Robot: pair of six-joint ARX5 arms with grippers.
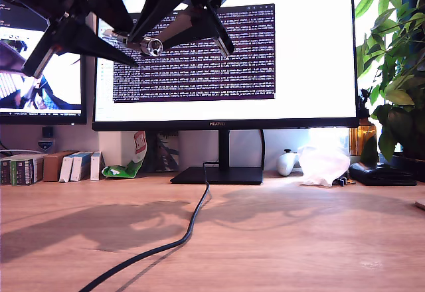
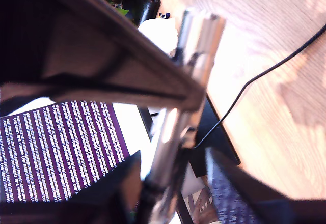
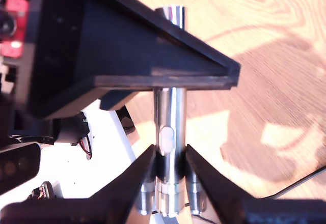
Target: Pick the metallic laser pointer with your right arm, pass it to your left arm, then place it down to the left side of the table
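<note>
- my first gripper (image 2: 199,128) comes in from the exterior view's upper left, its jaws straddling the pointer; i cannot tell if they press on it.
- the metallic laser pointer (image 1: 136,40) hangs high in front of the monitor (image 1: 299,73), well above the worktop (image 1: 299,239).
- my second gripper (image 3: 170,155), just right of it there, has its jaws clamped on the ridged end.
</note>
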